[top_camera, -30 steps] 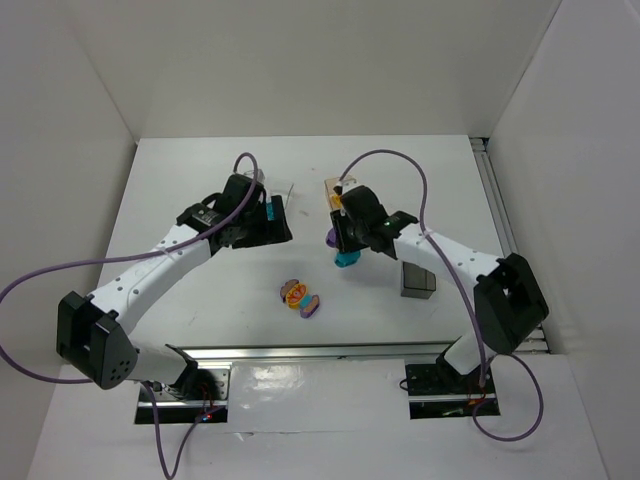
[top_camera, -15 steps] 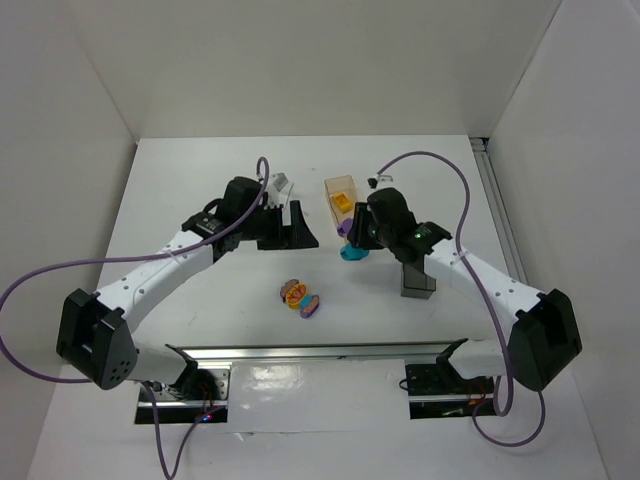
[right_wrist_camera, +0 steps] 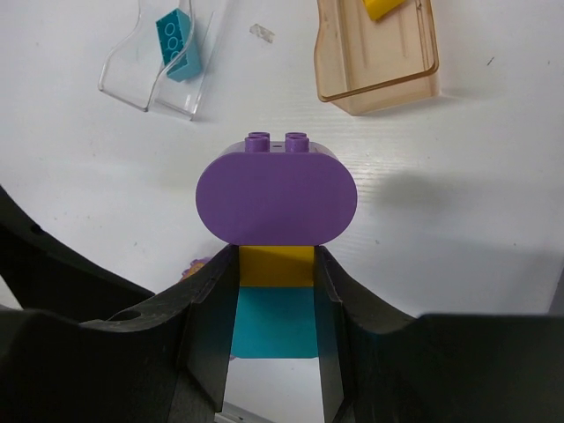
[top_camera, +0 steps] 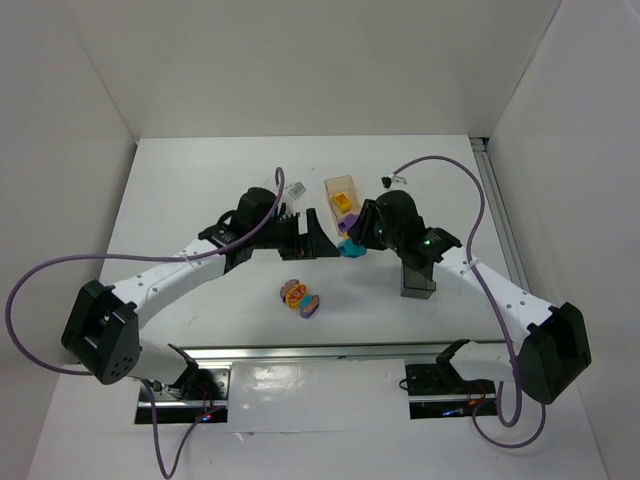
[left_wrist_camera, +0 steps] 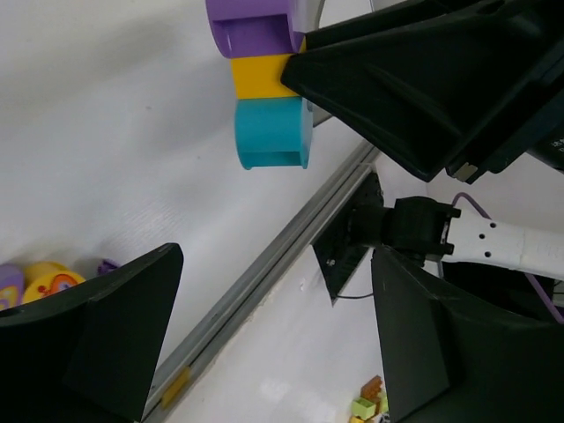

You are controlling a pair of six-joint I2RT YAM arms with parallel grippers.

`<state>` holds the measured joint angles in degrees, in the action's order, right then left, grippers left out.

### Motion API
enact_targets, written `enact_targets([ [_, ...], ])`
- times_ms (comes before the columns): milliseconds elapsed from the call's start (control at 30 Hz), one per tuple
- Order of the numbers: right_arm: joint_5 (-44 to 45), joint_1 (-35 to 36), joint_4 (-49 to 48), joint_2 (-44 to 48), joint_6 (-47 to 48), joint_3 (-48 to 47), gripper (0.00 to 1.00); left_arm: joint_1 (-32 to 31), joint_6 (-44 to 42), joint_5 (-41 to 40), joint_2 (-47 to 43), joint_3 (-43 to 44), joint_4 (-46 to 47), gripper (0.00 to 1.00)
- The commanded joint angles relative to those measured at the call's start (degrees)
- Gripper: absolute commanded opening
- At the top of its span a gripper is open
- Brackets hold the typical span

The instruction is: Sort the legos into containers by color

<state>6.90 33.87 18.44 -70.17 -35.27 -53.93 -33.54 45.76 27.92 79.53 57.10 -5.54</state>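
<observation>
My right gripper [top_camera: 356, 240] [right_wrist_camera: 276, 295] is shut on a stack of three legos held above the table: a purple rounded brick [right_wrist_camera: 276, 196], a yellow brick [right_wrist_camera: 276, 265] and a teal brick [right_wrist_camera: 276, 322]. The stack also shows in the top view [top_camera: 349, 240] and the left wrist view [left_wrist_camera: 264, 88]. My left gripper [top_camera: 314, 238] [left_wrist_camera: 273, 352] is open and empty, just left of the stack and facing it. The clear tray [right_wrist_camera: 145, 66] holds a teal brick [right_wrist_camera: 179, 44]. The tan box [top_camera: 342, 192] [right_wrist_camera: 379, 66] holds a yellow brick [top_camera: 345, 204]. The dark grey box [top_camera: 418, 281] stands under my right arm.
A small purple and orange piece [top_camera: 300, 297] lies on the table in front of both grippers; it also shows at the lower left of the left wrist view [left_wrist_camera: 40, 284]. A metal rail [top_camera: 320, 352] runs along the table's near edge. White walls close the sides.
My left arm has swung right, off the clear tray, to just beside the stack. My right gripper has shifted a little to the right with the stack in it.
</observation>
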Motion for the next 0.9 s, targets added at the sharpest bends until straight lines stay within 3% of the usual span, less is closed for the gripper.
enact_targets([
  [0,0.7,-0.2,-3.1,2.0,-2.4,-0.8,0.41,-1.2,3.3,1.4,1.2,0.1,4.7,0.94],
  [233,0.1,-0.2,-3.1,3.1,-4.2,-0.8,0.41,-3.5,7.8,-1.0,1.8,-1.9,8.7,0.87],
  [367,0.1,-0.2,-2.6,3.8,-5.5,-0.8,0.41,-7.0,8.4,-12.9,1.8,-0.7,7.7,0.86],
  [500,-1.1,-0.2,-2.0,5.0,-6.6,-0.8,0.41,-8.6,5.8,-18.9,3.3,0.6,7.9,0.86],
  [867,-2.7,-0.2,0.5,5.5,-6.6,-1.4,0.41,-9.7,2.0,-22.2,7.1,1.9,12.7,0.83],
])
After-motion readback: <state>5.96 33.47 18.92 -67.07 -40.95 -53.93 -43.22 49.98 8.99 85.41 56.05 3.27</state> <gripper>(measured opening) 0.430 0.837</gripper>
